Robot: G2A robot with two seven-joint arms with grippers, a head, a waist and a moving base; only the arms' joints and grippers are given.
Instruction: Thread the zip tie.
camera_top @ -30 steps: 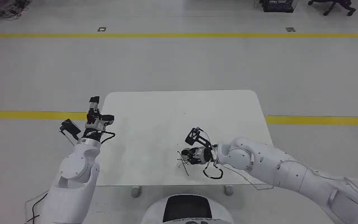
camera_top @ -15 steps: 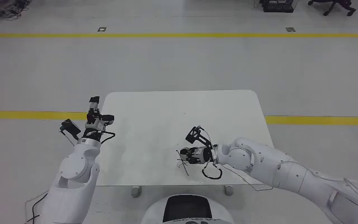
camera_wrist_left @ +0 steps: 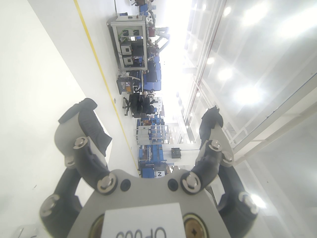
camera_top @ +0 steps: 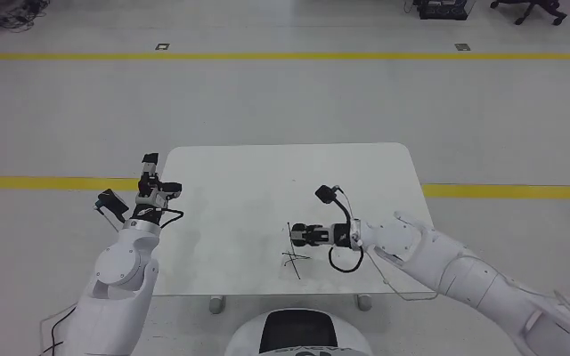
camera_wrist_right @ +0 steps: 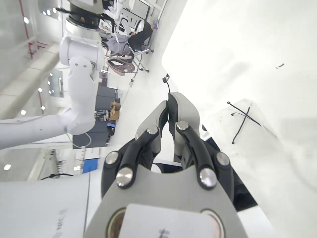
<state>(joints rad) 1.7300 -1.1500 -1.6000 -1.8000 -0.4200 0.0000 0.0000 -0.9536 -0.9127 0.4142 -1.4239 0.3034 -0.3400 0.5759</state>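
Several black zip ties (camera_top: 295,258) lie crossed on the white table (camera_top: 267,178), close to its near edge and about midway along it. Just beyond them is the right gripper (camera_wrist_right: 168,110), fingers pressed together, apparently pinching a single zip tie (camera_wrist_right: 169,87) that projects from the tips. The left gripper (camera_wrist_left: 151,110), fingers spread and holding nothing, is off the table's left edge.

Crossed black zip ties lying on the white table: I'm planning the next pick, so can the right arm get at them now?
Probably yes: the right gripper hangs close beside the crossed black zip ties, bare white table between. But it looks shut on another thin black tie.
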